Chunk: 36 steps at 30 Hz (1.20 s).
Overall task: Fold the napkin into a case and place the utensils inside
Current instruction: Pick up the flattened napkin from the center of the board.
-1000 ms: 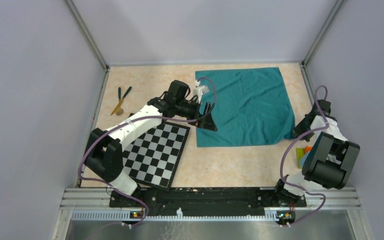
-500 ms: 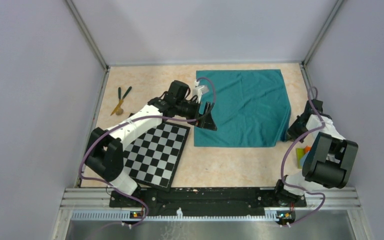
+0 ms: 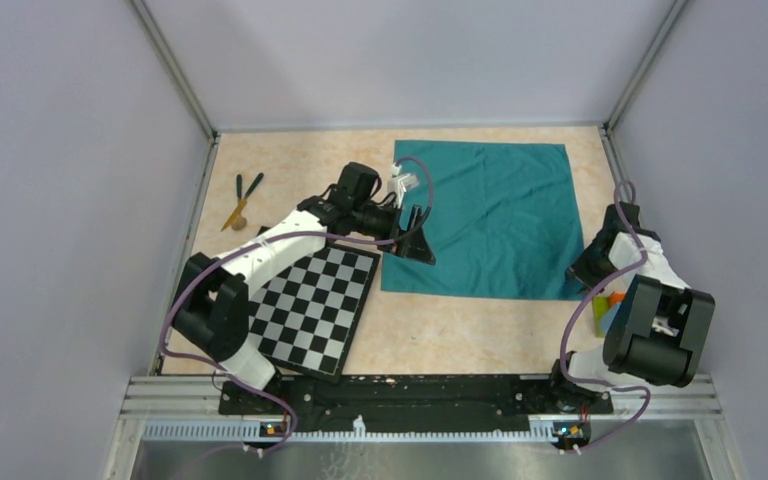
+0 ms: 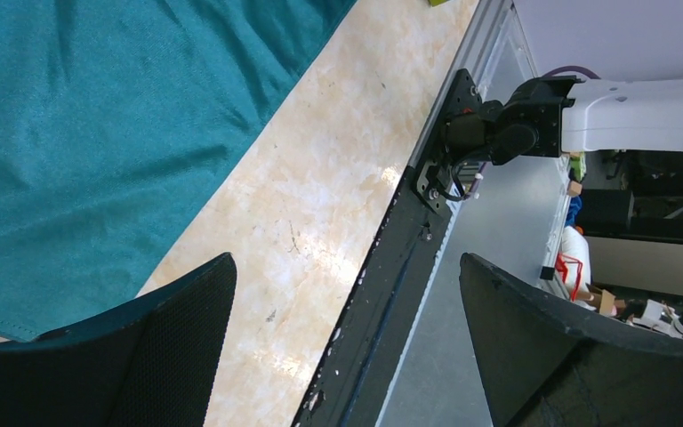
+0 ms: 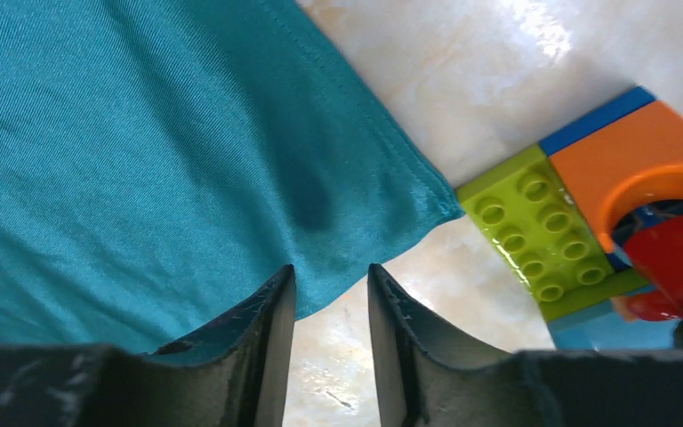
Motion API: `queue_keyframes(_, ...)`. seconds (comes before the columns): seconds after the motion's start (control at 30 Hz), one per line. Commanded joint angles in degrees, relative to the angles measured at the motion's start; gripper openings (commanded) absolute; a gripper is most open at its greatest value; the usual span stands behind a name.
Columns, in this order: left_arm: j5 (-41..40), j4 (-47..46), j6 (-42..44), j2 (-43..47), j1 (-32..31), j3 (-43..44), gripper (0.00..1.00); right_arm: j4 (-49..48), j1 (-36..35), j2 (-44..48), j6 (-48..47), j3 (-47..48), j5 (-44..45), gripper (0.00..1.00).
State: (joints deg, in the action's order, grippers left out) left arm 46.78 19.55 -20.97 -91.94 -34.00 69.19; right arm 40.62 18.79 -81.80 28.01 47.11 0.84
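The teal-green napkin (image 3: 490, 215) lies spread flat as a rough square on the right half of the table. It also shows in the left wrist view (image 4: 98, 116) and the right wrist view (image 5: 142, 133). My left gripper (image 3: 415, 235) is open wide and empty at the napkin's left edge, one finger over its near left corner (image 4: 347, 347). My right gripper (image 3: 582, 272) sits at the napkin's near right corner, jaws a little apart with bare table between them (image 5: 327, 271). The utensils (image 3: 243, 198), two with dark green handles and tan ends, lie at the far left.
A black-and-white checkerboard mat (image 3: 310, 305) lies at the near left under the left arm. Toy blocks (image 3: 608, 308) sit by the right wall, close to the napkin corner (image 5: 587, 205). The black base rail (image 4: 391, 294) runs along the near edge.
The napkin's near right corner was drawn toward the near right and the cloth went from rumpled to flat. The right gripper moved nearer with it. The left arm stayed put.
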Motion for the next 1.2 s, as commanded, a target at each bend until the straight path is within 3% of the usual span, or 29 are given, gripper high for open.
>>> queue_keyframes(0.0, 2.3, -2.4, -0.1, -0.2, 0.4, -0.3, 0.99, 0.4, -0.2, 1.7, 0.8, 1.2, 4.2, 0.38)
queue_keyframes(0.33, 2.9, -2.3, -0.2, -0.4, 1.3, -0.1, 0.99, -0.6, 3.6, -0.8, -1.8, 2.0, 7.4, 0.47)
queue_keyframes(0.83, 3.9, -2.5, -0.4, -0.7, 1.8, -0.2, 0.99, -4.9, 5.0, -6.4, -4.1, 1.1, 6.0, 0.48)
queue_keyframes(1.03, 3.3, -2.2, 0.0, -0.7, 2.0, -0.1, 0.99, -8.6, 5.6, -9.4, -4.8, -1.4, 2.3, 0.37)
queue_keyframes(1.17, 3.5, -2.2, -0.1, -1.1, 2.2, -0.1, 0.99, -9.6, 5.6, -8.5, -4.7, -2.2, 1.1, 0.20)
